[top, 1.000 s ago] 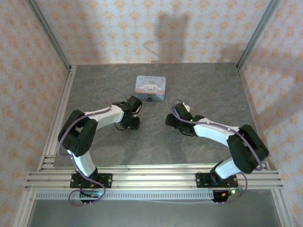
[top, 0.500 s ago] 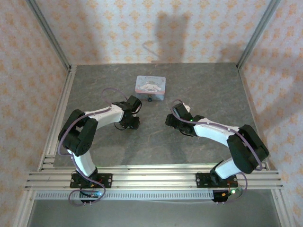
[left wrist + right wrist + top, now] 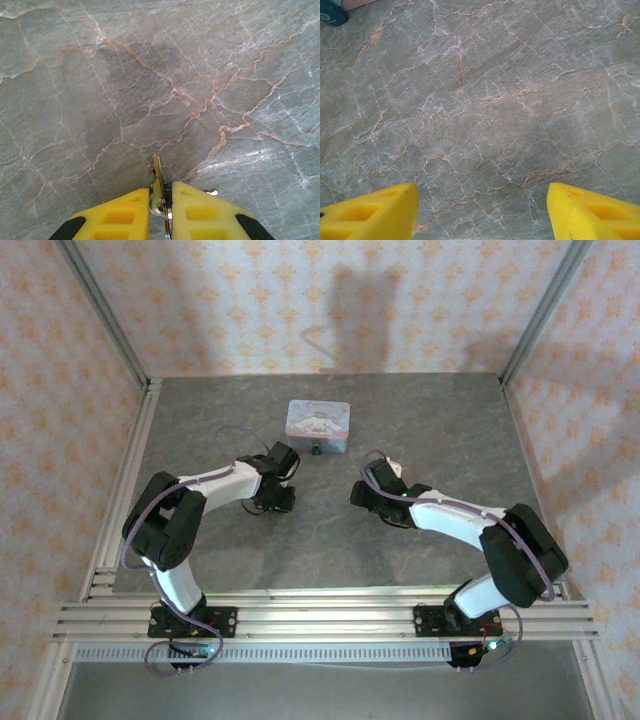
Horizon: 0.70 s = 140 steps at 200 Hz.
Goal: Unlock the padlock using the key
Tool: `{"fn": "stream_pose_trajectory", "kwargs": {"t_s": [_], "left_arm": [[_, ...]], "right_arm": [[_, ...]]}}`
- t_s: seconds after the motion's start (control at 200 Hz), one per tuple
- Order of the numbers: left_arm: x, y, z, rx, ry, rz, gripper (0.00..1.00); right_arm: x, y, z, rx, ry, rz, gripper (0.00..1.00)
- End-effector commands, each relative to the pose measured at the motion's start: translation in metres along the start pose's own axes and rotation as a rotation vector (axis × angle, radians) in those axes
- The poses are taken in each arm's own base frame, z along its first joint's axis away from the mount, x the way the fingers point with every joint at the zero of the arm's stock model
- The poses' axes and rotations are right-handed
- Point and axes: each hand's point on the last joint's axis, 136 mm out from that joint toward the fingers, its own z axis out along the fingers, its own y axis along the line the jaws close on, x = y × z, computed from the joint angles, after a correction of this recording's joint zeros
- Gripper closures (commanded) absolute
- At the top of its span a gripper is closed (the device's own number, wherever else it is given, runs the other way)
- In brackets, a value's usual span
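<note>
Looking down from the top view, the padlock [image 3: 316, 450] sits on the table [image 3: 450, 430], touching the near edge of the pastel tin [image 3: 318, 420] toward the far middle. The left pincer [image 3: 272, 502] is low over the stone, near the padlock and a little to its left. The right pincer [image 3: 362, 494] hangs on the other side, apart from both. Open slab lies all round, and the frame rails and papered walls are far from either arm.

In the left wrist view, the yellow fingers [image 3: 120, 215] are clamped together on the key [image 3: 157, 172]. They grip its bow end, and the blade pokes forward, low to the table. The pick-up step looks all but done. Next, I judge, comes a lift and a carry toward the padlock, with the blade turned to meet the keyhole, which cannot be made out here.

In the right wrist view, the right pincer's fingers [image 3: 370, 210] stand wide apart over bare stone, holding nothing. The teal padlock [image 3: 330, 15] shows at the top left corner. That arm probably needs to steady the lock body.
</note>
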Motion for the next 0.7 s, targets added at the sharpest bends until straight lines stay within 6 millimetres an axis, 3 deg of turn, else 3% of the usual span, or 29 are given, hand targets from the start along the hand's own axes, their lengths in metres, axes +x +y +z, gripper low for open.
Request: {"fn": "stream_pose_trajectory", "kwargs": {"t_s": [0.0, 0.696], "left_arm": [[0.006, 0.004, -0.001, -0.019, 0.008, 0.026, 0.86], [0.003, 0.002, -0.007, 0.01, -0.026, 0.061, 1.0]], "right_arm": [[0.0, -0.01, -0.008, 0.036, -0.02, 0.011, 0.31], [-0.007, -0.011, -0.022, 0.016, -0.06, 0.054, 0.31]]}}
